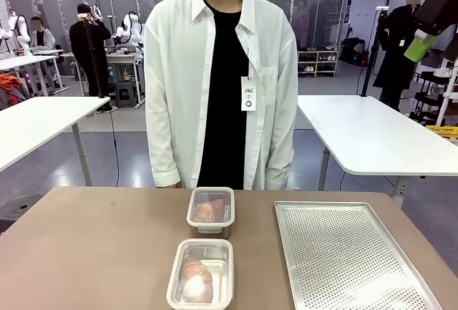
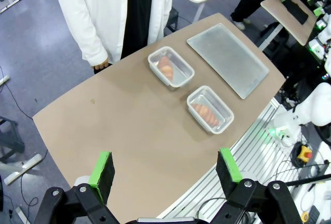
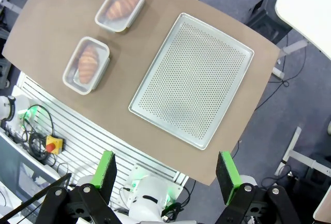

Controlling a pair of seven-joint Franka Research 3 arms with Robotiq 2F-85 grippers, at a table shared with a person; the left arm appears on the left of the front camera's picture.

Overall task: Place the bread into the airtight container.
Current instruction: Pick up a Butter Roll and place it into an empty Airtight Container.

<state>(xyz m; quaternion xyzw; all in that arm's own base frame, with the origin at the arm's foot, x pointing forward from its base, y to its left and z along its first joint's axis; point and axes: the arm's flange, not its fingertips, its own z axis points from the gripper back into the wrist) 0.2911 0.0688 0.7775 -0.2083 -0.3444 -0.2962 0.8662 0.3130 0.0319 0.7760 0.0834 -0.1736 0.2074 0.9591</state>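
Both breads already lay in their containers [image 1: 201,273] near the bench's [image 1: 93,253] middle; the left gripper [image 2: 164,173] and right gripper [image 3: 168,175] hung spread, empty, high above.

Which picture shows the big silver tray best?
The right wrist view: the whole tray shows from above, all four corners and its holes. The front view cuts off its near end. The left wrist view shows it whole but small and far off.
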